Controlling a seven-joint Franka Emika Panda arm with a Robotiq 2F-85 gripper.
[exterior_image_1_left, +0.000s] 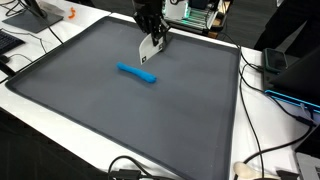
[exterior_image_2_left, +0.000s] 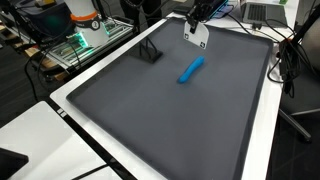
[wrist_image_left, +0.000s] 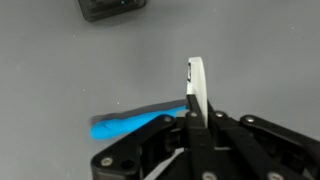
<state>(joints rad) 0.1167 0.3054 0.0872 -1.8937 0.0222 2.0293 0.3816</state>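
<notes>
Robot arm's fingers (wrist_image_left: 188, 128) are clamped together on a thin white piece (exterior_image_1_left: 150, 49), held on edge over the grey mat (exterior_image_1_left: 70, 95) that covers the table (exterior_image_1_left: 258, 125). A blue stick (exterior_image_1_left: 137, 74) lies flat on the mat near the white piece, apart from it. In an exterior view, a small black stand (exterior_image_2_left: 150, 52) sits near the mat's edge.

We take this for a robotics lab or tech office: a white table (exterior_image_1_left: 258, 110) under a grey mat (exterior_image_1_left: 100, 100), loose cables (exterior_image_1_left: 262, 158) trailing along its edges, a laptop (exterior_image_2_left: 262, 12) past one corner, and lit electronics (exterior_image_2_left: 82, 42) alongside.
</notes>
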